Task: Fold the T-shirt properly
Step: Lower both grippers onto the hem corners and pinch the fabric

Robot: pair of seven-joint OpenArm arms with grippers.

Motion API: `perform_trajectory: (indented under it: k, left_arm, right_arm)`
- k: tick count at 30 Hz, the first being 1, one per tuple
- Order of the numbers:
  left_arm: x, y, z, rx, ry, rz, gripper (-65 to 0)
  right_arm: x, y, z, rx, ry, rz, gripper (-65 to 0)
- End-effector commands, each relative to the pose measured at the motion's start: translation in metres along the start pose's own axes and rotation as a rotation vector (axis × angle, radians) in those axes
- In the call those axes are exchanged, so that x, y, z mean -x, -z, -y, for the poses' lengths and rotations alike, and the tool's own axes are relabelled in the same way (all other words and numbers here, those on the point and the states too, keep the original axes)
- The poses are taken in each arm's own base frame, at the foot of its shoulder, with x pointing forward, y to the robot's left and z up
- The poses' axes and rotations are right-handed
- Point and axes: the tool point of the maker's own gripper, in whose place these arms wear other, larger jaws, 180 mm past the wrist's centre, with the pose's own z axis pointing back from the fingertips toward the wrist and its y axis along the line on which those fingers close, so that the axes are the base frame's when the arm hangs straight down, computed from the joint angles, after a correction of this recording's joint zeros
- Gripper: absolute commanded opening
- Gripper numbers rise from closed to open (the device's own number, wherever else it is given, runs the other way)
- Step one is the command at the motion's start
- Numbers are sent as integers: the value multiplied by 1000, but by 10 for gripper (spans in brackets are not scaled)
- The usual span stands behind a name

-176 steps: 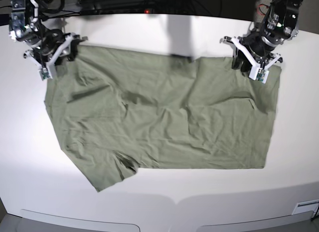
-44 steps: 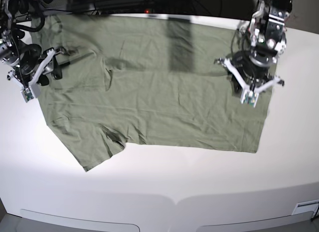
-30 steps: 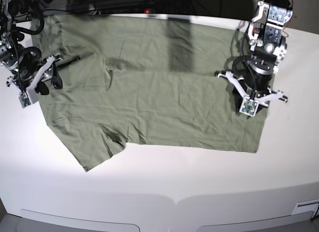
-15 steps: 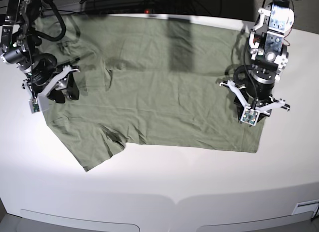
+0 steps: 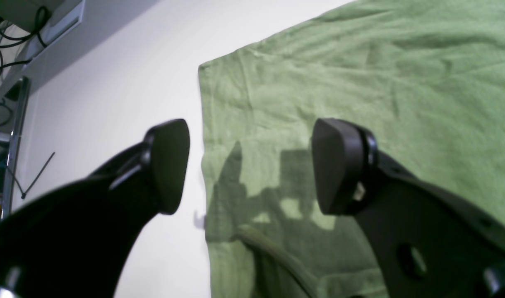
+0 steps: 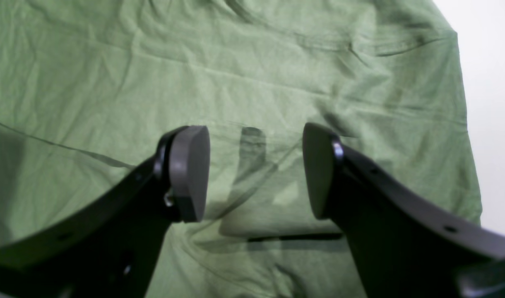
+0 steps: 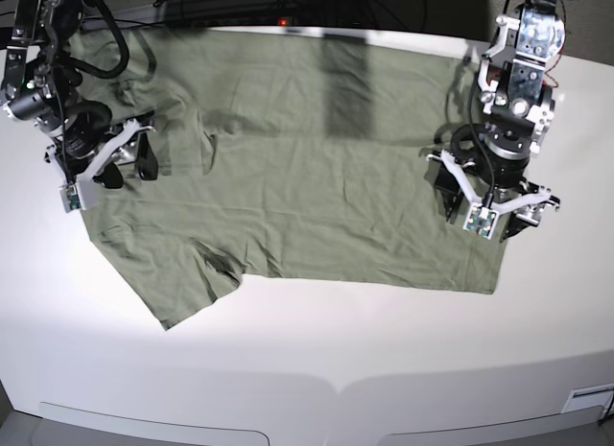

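The T-shirt [image 7: 307,168] lies spread out and lightly wrinkled on the white table [image 7: 307,369], and it covers most of the far half of the table in the base view. One short sleeve [image 7: 187,288] points toward the near edge on that view's left side, and the straight hem edge runs down the view's right side. The left tool [image 7: 489,208] stands over this hem side, near the nearer corner of the cloth. In the left wrist view the left tool [image 5: 250,165] has its two dark fingers [image 5: 339,165] wide apart with nothing between them; one finger is over the bare table just beside the cloth edge, the other is over the green fabric [image 5: 360,82]. The right tool [image 7: 110,163] is at the opposite end of the shirt, over the sleeve and shoulder area. In the right wrist view the right tool [image 6: 254,169] is also spread open and empty, with both fingers [image 6: 188,171] above the wrinkled fabric [image 6: 236,62]. The fingertips do not touch the cloth.
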Motion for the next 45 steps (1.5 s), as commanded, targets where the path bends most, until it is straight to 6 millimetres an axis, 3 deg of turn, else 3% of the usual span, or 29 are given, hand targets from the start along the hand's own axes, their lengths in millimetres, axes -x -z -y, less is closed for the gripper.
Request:
perform_trajectory:
  k: [1,31,36,40,45]
  left_arm:
    - [-16,0,-8,-20,3,57,-198]
    - [-17,0,-8,-19,2,64,-199]
    - [-28,4,-13,-31,4,87,-199]
    - [-50,24,-26,-25,39,120,-199]
    - [-47,85,-44,22,60,30,-199]
  right_arm:
    - [-13,-4,3,5,-18,39,-288]
    - [-15,-2,-1,-5,0,57,-288]
    - [-20,-1,0,-4,-5,60,-288]
    - [-37,3,4,3,-22,61,-288]
    - [-64,5,9,15,-41,77,-288]
